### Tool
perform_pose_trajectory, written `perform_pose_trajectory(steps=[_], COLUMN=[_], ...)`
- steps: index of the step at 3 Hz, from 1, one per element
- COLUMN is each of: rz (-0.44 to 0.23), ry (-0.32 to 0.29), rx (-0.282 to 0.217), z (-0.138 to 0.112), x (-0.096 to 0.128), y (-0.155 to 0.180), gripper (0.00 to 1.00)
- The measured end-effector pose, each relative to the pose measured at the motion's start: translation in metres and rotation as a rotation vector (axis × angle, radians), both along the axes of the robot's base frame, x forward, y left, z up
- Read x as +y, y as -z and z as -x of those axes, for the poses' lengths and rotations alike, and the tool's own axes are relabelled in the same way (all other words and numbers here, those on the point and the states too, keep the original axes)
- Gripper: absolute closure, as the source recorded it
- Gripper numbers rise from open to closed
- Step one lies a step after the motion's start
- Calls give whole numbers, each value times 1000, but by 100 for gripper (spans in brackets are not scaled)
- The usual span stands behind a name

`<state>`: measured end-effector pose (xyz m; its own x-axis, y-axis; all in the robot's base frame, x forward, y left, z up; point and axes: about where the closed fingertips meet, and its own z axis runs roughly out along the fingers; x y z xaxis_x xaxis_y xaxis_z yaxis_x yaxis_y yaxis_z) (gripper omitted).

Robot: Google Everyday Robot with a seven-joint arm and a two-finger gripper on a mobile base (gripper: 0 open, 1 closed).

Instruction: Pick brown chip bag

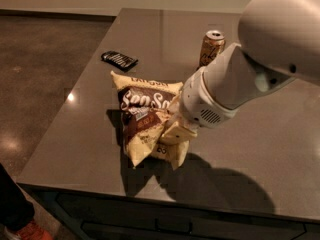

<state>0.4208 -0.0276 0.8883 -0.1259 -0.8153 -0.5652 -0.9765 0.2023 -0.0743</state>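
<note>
The brown chip bag is cream-yellow with a dark brown centre panel and white "Sea Salt" script. It hangs tilted just above the grey table, with its shadow under it. My gripper comes in from the right and is shut on the bag's right edge. The white arm hides part of the bag's right side.
A small flat black packet lies behind the bag to the left. A gold-brown drink can stands behind the arm. The table's front edge is close below the bag. A person's red shoe shows at the bottom left on the floor.
</note>
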Motion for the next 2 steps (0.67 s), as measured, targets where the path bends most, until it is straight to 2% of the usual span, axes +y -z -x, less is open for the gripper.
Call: perform_pose_trajectory(steps=[1, 2], rz=[-13, -55], ry=[16, 23], rx=[-32, -99], z=[-15, -30], x=[-11, -41], y=[-26, -77], gripper=[100, 100])
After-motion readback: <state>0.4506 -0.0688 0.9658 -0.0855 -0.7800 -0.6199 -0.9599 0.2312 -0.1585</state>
